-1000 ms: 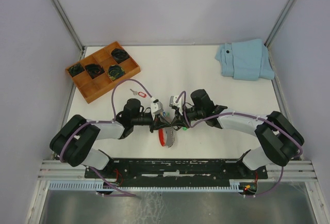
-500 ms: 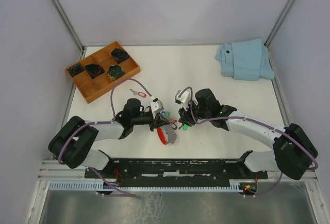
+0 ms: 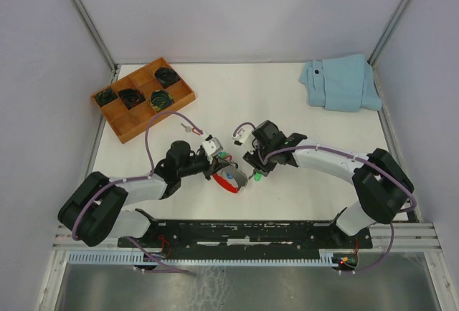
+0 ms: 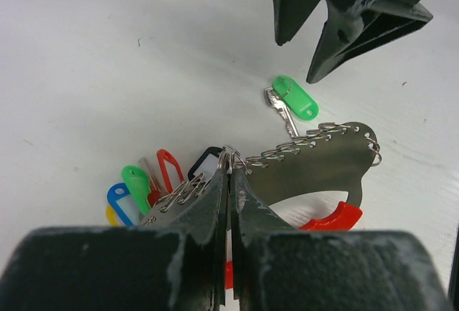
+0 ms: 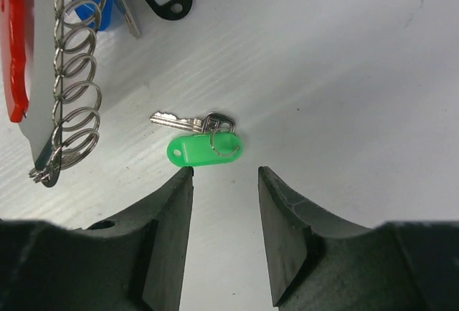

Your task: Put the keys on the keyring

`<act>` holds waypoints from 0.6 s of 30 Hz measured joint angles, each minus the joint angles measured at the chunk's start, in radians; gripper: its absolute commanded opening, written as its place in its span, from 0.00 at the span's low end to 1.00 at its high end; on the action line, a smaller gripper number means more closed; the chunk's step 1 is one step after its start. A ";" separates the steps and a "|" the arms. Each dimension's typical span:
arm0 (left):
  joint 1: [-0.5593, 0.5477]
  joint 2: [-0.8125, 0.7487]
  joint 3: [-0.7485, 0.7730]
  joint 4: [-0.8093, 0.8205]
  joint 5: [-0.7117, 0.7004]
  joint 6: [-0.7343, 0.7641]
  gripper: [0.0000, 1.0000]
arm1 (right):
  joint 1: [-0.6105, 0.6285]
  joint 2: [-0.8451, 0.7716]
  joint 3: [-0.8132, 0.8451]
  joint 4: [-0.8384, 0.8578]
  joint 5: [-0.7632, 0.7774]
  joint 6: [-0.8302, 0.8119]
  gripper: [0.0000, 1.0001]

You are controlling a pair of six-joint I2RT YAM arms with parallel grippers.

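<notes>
The keyring (image 4: 315, 164) is clamped by one ring in the closed left gripper (image 4: 229, 182), near the middle of the far edge. The green-tagged key (image 5: 204, 147) lies loose beside it, not yet threaded. The right gripper (image 5: 224, 175) is positioned over it, fingers parted and empty.

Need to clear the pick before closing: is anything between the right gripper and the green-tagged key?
Nothing visible. The right gripper is open, with only bare table between it and the green-tagged key. The keyring lies off to one side, pinched by the left gripper, not touching the key.
</notes>
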 measured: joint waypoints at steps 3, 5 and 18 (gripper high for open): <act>0.000 -0.003 -0.004 0.005 -0.010 0.000 0.03 | 0.005 0.057 0.035 -0.050 0.009 -0.024 0.49; 0.000 -0.003 -0.004 0.006 -0.010 0.000 0.03 | 0.005 0.090 0.055 -0.072 0.008 -0.039 0.49; 0.000 -0.003 -0.004 0.006 -0.006 0.000 0.03 | 0.004 0.209 0.116 -0.080 -0.001 -0.058 0.33</act>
